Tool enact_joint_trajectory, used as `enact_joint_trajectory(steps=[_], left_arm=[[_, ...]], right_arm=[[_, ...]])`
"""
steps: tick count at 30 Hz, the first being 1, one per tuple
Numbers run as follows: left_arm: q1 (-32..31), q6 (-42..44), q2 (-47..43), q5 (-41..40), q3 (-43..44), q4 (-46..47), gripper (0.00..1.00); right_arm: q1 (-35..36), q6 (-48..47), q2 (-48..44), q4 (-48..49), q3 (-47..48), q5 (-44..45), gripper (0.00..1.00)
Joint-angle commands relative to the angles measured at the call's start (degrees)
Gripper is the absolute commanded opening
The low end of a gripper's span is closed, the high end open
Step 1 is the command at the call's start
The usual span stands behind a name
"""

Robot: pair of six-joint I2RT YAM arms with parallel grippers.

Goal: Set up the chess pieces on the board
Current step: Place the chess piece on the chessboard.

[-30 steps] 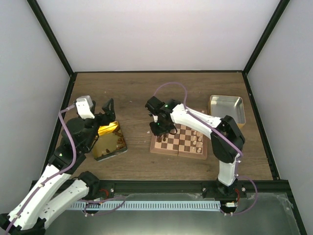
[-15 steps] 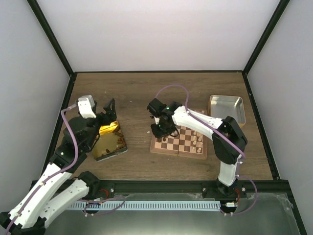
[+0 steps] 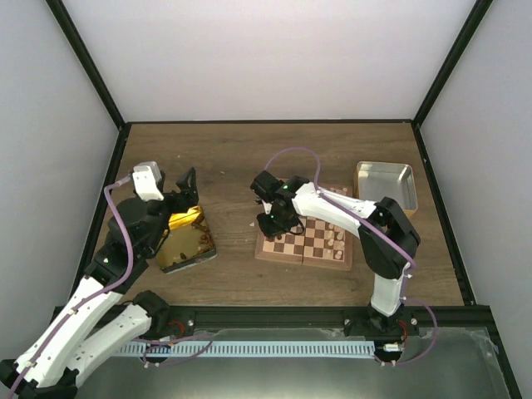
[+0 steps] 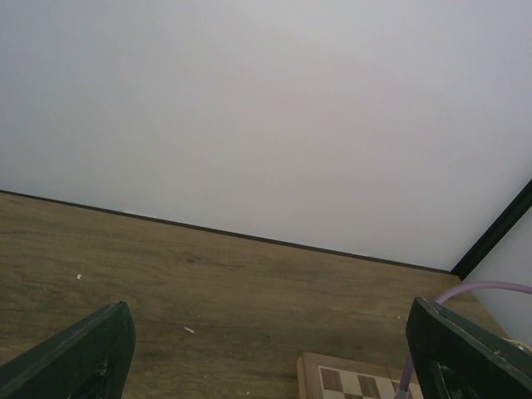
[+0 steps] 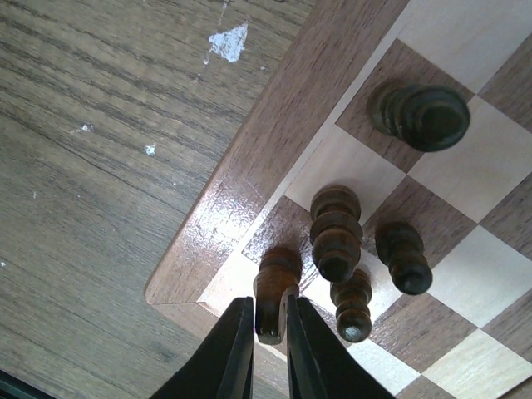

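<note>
Top view: whole table [image 3: 224, 158] seen from high over its near edge. Left wrist: aimed low toward the back wall [image 4: 266, 108]. Right wrist: held close above a board [image 5: 274, 150] corner; board shared by all.

Soft even light, slight glare on the board [image 5: 218, 218]

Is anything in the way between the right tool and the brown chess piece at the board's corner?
Nothing visible. The right tool is still part open around the dark piece at the corner of the board. Three other dark pieces crowd close beside it, but none sits between.
</note>
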Motion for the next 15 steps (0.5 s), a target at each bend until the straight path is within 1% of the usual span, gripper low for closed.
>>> enact_joint_trajectory(steps=[1,10,15], left_arm=[[0.1,0.7,-0.2,0.2,-0.4,0.7,0.91],[0.1,0.7,-0.3,0.2,-0.3,0.7,0.91],[0.1,0.7,-0.2,0.3,-0.3,0.8,0.91]], right_arm=[[0.4,-0.1,0.5,1.4,-0.1,0.6,0.13],[0.4,-0.2,0.2,2.7,-1.1,1.7,0.12],[0.4,-0.2,-0.5,2.4,-1.7,0.1,0.22]])
